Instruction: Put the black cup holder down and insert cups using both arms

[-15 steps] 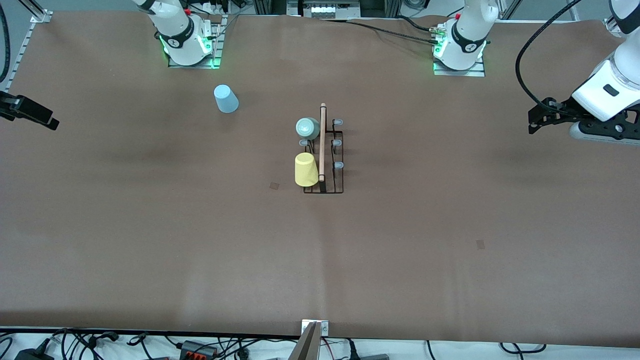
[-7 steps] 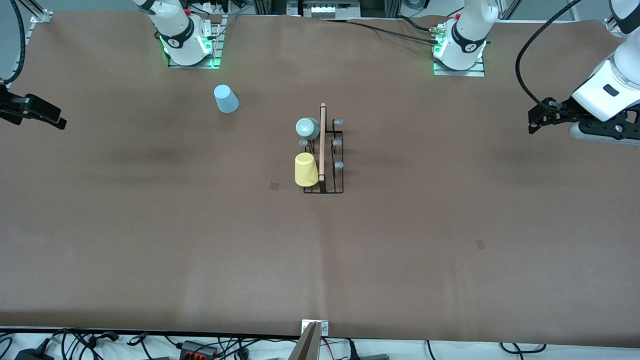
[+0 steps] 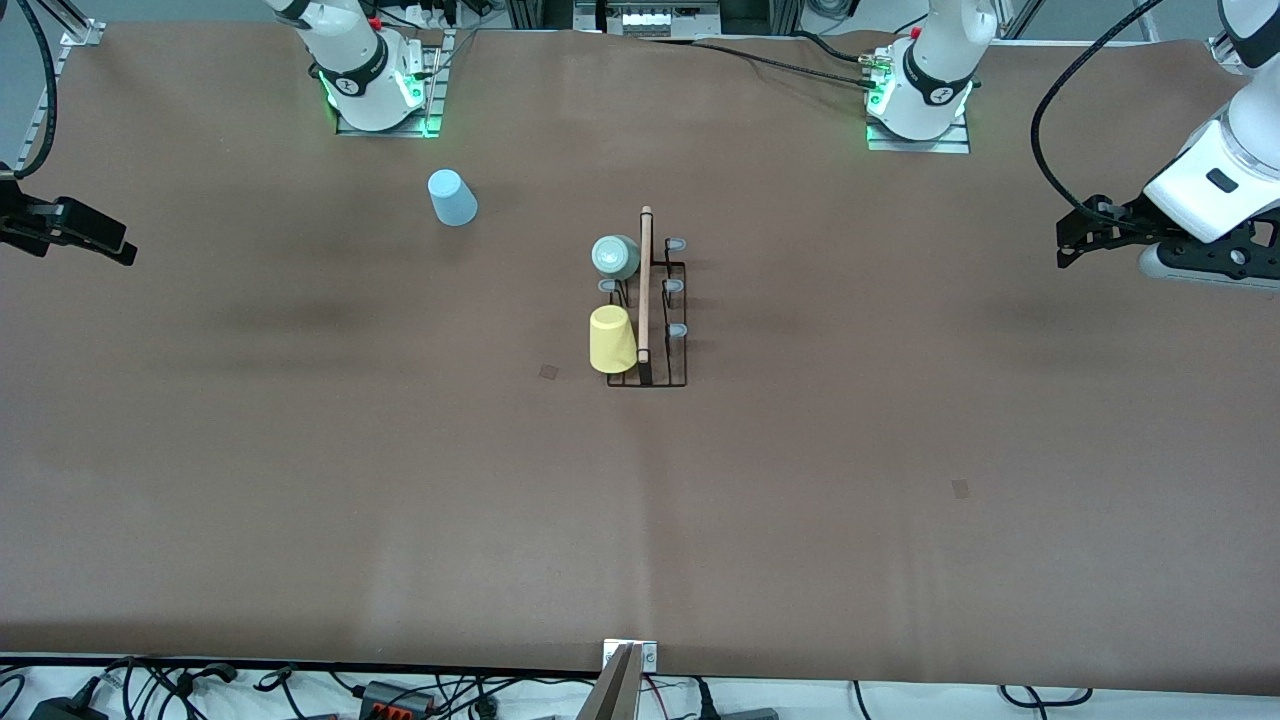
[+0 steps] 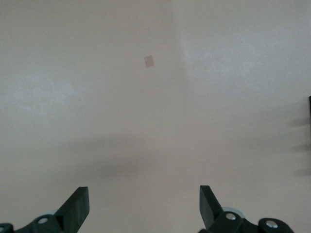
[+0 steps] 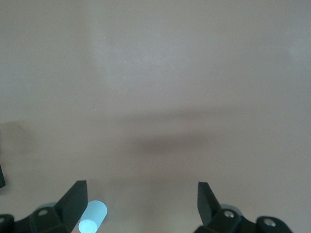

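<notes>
The black cup holder (image 3: pixel 647 330) stands in the middle of the table, its wooden rod (image 3: pixel 645 285) along the top. A pale green cup (image 3: pixel 615 256) and a yellow cup (image 3: pixel 611 339) sit upside down on pegs on the side toward the right arm's end. A light blue cup (image 3: pixel 452 197) stands upside down on the table near the right arm's base; it also shows in the right wrist view (image 5: pixel 92 217). My right gripper (image 3: pixel 100 245) is open and empty over the table's edge at its own end. My left gripper (image 3: pixel 1072 240) is open and empty over the table at its own end.
Several pale grey-tipped pegs (image 3: pixel 677 287) on the holder's side toward the left arm carry nothing. Small tape marks lie on the brown table cover (image 3: pixel 549 371) (image 3: pixel 960 488). Cables run along the table's near edge (image 3: pixel 400 690).
My right gripper has moved a little inward over the table from its end. The left arm, the holder and the cups have not moved.
</notes>
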`<state>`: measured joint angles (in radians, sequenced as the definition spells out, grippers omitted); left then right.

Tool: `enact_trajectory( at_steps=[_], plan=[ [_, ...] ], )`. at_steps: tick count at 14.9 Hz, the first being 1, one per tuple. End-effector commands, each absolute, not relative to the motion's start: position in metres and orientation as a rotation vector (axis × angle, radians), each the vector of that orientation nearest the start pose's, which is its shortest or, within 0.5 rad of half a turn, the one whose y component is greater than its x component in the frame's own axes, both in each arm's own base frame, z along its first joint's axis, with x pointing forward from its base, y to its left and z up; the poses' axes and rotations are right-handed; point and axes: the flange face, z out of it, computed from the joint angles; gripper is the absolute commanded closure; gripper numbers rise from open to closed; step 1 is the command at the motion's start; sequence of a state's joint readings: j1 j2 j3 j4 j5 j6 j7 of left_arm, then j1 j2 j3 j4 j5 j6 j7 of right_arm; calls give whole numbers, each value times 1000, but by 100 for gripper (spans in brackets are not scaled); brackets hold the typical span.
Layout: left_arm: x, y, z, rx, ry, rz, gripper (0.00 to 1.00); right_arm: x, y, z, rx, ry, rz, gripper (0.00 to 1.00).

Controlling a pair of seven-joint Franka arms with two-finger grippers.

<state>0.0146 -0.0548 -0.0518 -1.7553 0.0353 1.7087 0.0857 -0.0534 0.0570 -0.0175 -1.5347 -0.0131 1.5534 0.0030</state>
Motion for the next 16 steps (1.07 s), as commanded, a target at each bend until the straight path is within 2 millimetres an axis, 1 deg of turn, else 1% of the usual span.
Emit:
enact_trajectory(
  at_steps=[1,3,7,12,16],
  plan=[
    [548,-19,584,-3120,208,-4,0,569,-41,615,-3147,19,18,0],
    [549,-19,583,-3120,208,-2,0,569,-36,617,-3150,-5,13,0],
    [549,-19,583,-3120,208,-2,0,572,-41,611,-3142,19,27,0],
    [549,-19,583,-3121,206,-2,0,573,-34,611,-3146,-2,27,0],
    [549,-20,583,-3120,213,-2,0,573,-35,611,-3148,5,27,0]
  ],
)
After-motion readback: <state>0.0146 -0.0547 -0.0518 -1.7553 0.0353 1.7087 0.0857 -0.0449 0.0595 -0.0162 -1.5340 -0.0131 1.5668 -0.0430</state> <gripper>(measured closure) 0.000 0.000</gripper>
